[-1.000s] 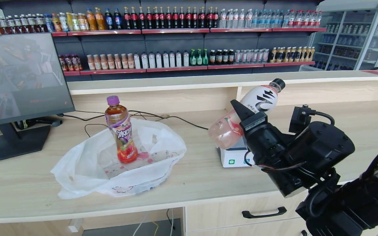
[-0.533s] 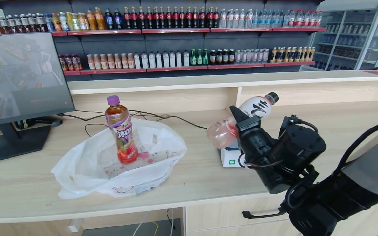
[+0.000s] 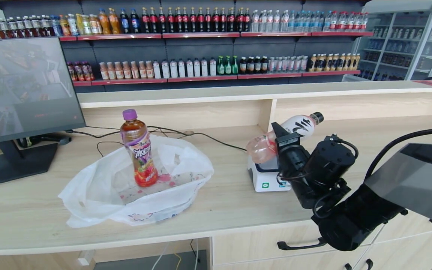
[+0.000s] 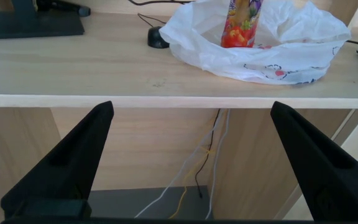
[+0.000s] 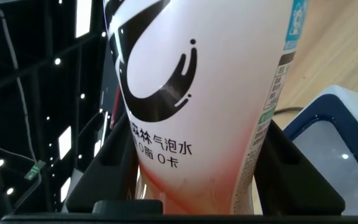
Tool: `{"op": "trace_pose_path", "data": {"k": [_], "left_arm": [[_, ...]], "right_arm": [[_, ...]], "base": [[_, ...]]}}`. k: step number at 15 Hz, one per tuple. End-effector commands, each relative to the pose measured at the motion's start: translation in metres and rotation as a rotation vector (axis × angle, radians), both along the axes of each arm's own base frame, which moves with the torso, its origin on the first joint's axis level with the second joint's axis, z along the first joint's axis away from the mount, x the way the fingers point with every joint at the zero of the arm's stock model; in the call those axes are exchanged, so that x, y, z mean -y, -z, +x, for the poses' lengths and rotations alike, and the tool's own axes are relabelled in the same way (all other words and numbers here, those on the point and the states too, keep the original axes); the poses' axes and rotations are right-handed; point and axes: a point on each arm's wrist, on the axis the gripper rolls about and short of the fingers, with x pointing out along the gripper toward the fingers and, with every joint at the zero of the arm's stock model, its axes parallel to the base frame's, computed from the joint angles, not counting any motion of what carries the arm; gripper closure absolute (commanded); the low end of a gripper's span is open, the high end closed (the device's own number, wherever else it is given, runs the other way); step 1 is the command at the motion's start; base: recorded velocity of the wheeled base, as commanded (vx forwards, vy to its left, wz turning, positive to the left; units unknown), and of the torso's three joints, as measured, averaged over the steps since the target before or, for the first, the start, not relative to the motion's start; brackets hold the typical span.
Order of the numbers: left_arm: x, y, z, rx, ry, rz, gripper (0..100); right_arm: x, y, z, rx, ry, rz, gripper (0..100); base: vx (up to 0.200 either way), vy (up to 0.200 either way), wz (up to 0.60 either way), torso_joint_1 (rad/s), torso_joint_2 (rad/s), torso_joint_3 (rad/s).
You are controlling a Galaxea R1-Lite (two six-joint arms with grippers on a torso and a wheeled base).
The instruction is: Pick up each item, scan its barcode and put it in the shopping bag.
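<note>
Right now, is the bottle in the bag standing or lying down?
Standing up: the bottle rests on its base in the shopping bag, purple cap uppermost.

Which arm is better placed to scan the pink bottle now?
Right. The right gripper is shut on the pink bottle, holding it tilted over the white scanner. The left gripper hangs open below the counter edge, holding nothing.

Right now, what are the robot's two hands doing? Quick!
Left gripper: open, empty.
Right gripper: shut on the pink bottle, above the scanner.
</note>
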Motion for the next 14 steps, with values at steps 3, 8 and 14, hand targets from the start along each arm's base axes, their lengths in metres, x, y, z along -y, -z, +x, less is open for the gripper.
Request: {"op": "trace_pose_path", "data": {"k": [3, 8, 14], "left_arm": [[0.0, 0.0, 0.0, 0.0, 0.0, 0.0, 0], [0.0, 0.0, 0.0, 0.0, 0.0, 0.0, 0], [0.0, 0.0, 0.0, 0.0, 0.0, 0.0, 0]], "right_arm": [[0.0027, 0.0053, 0.0059, -0.008, 0.015, -0.001, 100], [0.0083, 0.0094, 0.0102, -0.017, 0.034, -0.006, 100], [0.0064, 0.011, 0.0088, -0.023, 0.027, -0.009, 100]], "base": [[0.0, 0.0, 0.0, 0.0, 0.0, 0.0], [0.0, 0.0, 0.0, 0.0, 0.0, 0.0], [0.0, 0.0, 0.0, 0.0, 0.0, 0.0]]}}
